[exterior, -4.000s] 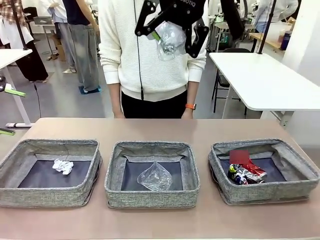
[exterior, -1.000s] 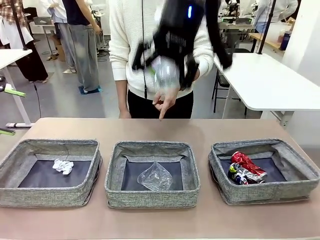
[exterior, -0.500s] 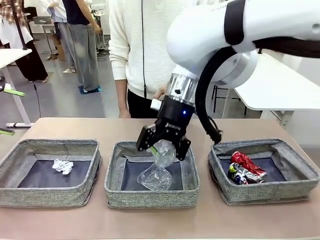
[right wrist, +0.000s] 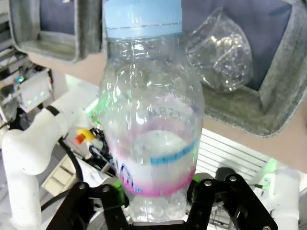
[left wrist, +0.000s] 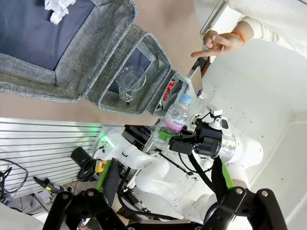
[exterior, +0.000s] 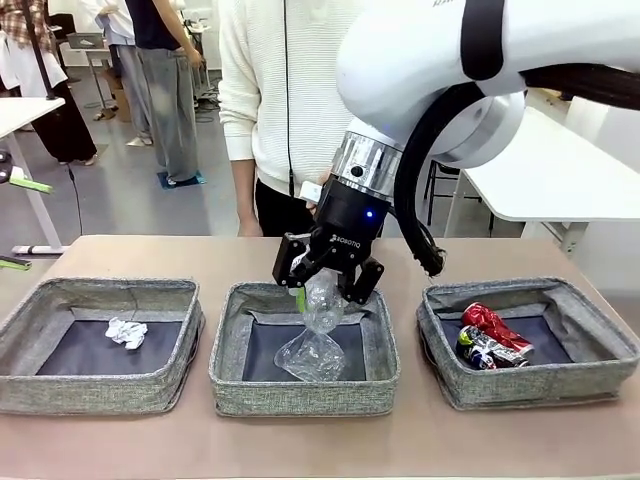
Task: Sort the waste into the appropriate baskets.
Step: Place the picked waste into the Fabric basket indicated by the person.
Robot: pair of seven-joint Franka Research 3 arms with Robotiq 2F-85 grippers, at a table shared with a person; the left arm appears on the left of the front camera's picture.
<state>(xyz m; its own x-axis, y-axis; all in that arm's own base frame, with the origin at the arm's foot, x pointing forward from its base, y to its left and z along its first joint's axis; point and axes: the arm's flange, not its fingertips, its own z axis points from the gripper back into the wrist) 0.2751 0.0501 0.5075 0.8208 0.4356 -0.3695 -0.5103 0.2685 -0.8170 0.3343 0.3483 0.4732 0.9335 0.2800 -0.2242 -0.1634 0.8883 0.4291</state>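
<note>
I had the right gripper (exterior: 328,288) over the middle bin (exterior: 228,345), fingers down, w/ the small clear bottle (exterior: 322,303) between the green pads. The right wrist cam showed the bottle (right wrist: 149,120) cap-forward, pink label near the pads; I couldn't tell if the pads pinched it or had let go. Its base end hung just above the wrinkly clear plastic piece (exterior: 310,355) lying inside the middle bin.

Left of the middle bin, another bin (exterior: 30,325) held the white paper wad (exterior: 126,332). Right of it, the 3rd bin (exterior: 590,365) held the red can (exterior: 494,328) and dark-blue can (exterior: 478,350), touching.

Left gripper (left wrist: 163,211) was spread wide, nothing in it, high above the bins.

Person's hand (left wrist: 217,44) pointed a finger beyond the middle bin's far side.
</note>
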